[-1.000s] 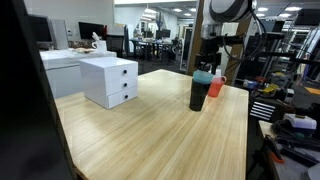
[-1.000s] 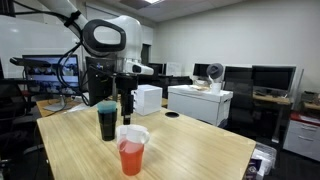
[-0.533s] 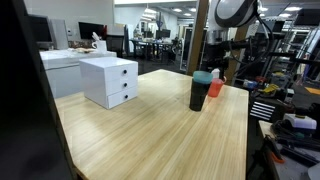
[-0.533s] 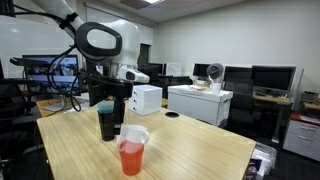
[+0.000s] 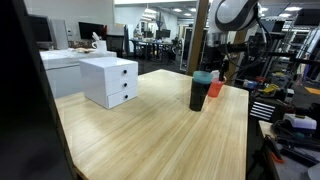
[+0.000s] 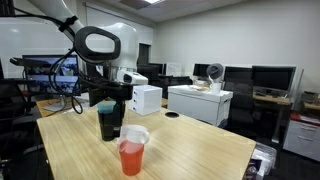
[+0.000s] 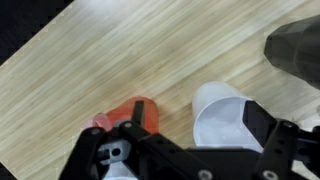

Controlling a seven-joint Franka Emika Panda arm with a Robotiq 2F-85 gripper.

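In the wrist view the gripper [image 7: 185, 150] fills the bottom edge, its black jaws spread as wide as they go, with nothing between them. It hangs above the table [image 5: 140, 140], clear of the wood. Just beyond the jaws lies the clear cup [image 7: 128, 117], seen from above as a red-orange disc. The frame cuts off most of the black finger links.

A pale, blurred white shape [image 7: 222, 118] sits beside the cup in that view. I cannot tell what it is. The dark tumbler [image 7: 295, 45] is a soft black blot cut off by the upper right corner.

In an exterior view the clear cup [image 6: 131, 155] stands close to the table's near edge, holding red liquid to about half its height. The tumbler [image 6: 107, 122] stands just behind it with a teal lid on, so its contents are hidden. The gripper hangs by the tumbler, partly in front of it, and whether they touch is unclear.

In the other exterior view a wide stretch of bare wood lies between the two vessels and the white drawer unit [image 5: 110, 80]. Its three drawers are shut. The cups stand near one corner of the table, close to the robot's side.

Beyond the table's far edge stand office desks and monitors, too small to make out.
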